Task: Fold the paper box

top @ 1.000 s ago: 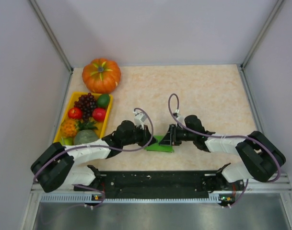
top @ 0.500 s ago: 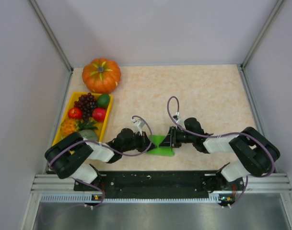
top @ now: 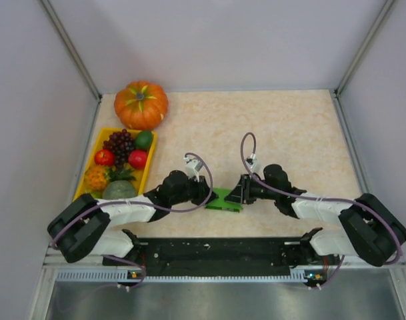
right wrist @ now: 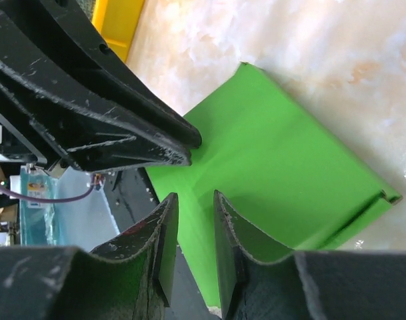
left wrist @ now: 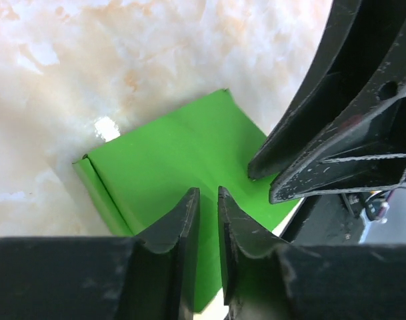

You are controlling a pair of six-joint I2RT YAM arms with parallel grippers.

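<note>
Left claw [top: 208, 194] and right claw [top: 233, 196] face tip-to-tip, jaws slightly parted.

Left gripper [top: 207, 193] and right gripper [top: 237, 194] pressing in on paper box [top: 224, 201] from opposite sides, near front edge of table [top: 296, 127]. Pumpkin [top: 141, 105] sitting far left; fruit tray [top: 91, 162] lying just beside it.

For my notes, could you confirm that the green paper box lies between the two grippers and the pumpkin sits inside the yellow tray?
Not quite: the pumpkin sits on the table beyond the yellow tray, not inside it; the top view shows this.
</note>
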